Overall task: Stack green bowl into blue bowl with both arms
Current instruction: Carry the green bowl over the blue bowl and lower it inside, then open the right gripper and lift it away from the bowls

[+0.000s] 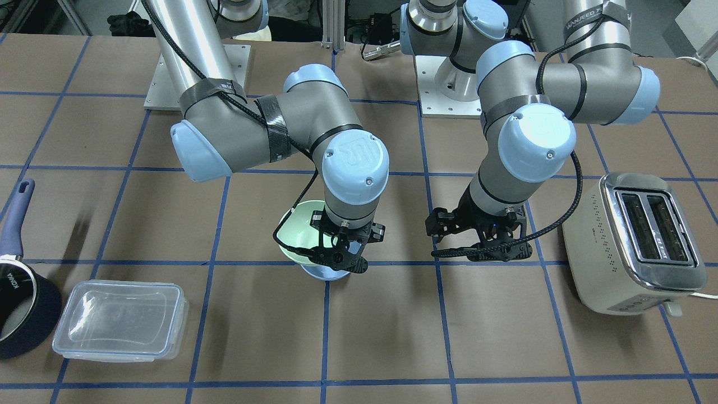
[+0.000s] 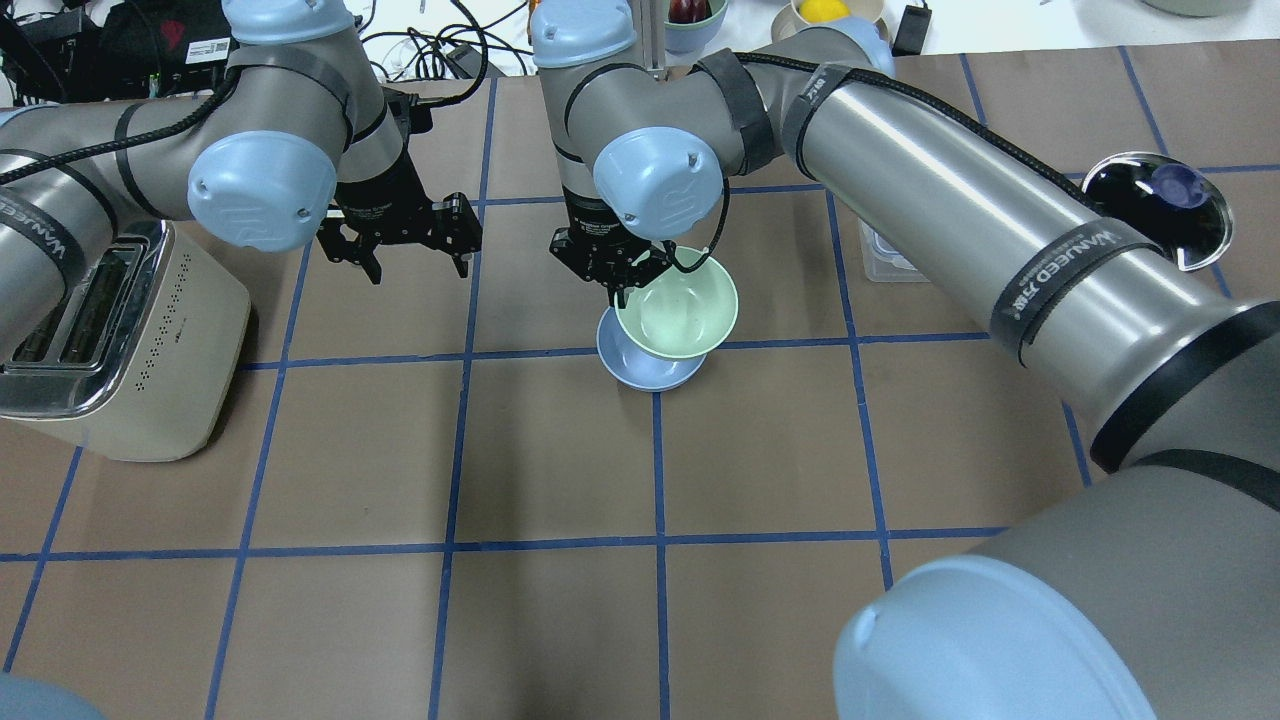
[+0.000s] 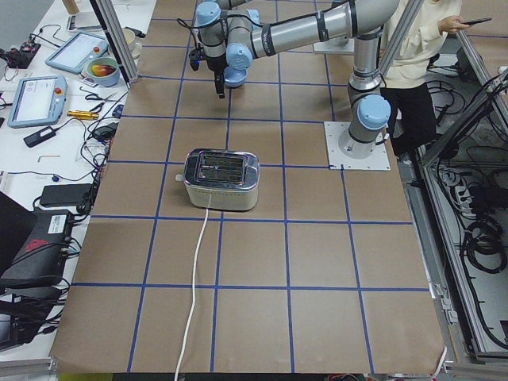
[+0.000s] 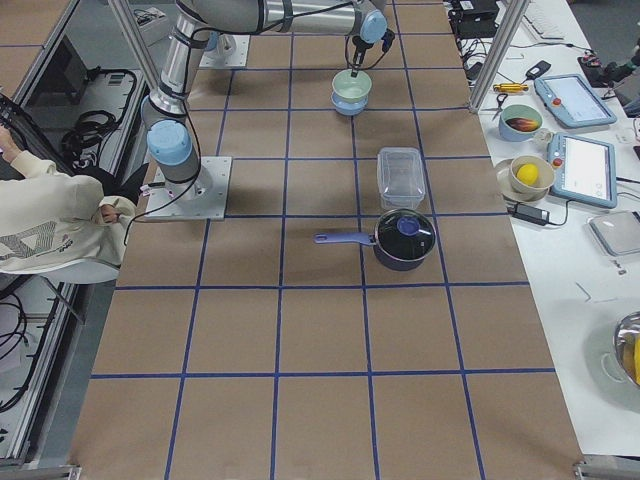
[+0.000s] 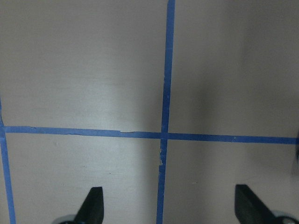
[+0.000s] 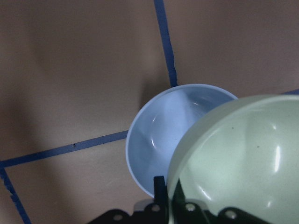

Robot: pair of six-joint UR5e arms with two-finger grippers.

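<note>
**Over the blue bowl [image 2: 640,366], gripping the green bowl [image 2: 680,310] by its rim**

Close to the middle of the table [image 2: 560,450], pinching the rim of the green bowl with the right gripper [image 2: 621,295], fingers closed on the thin wall, one inside and one outside. Holding it raised and tilted, partly over the blue bowl, not yet sitting inside; not possible to tell about touching between the two. Finding the blue bowl upright on the table, on a blue tape line [image 2: 540,352], right under the green one.

Judging the green bowl as light, stiff and smooth, probably plastic, so easily slipping or swinging in such a narrow pinch. Judging the rim as the only good place for taking hold, with fingers going deep over the wall. Hovering well apart with the left gripper [image 2: 417,268], fingers spread wide, holding nothing, showing only bare table between them in the left wrist view
</note>
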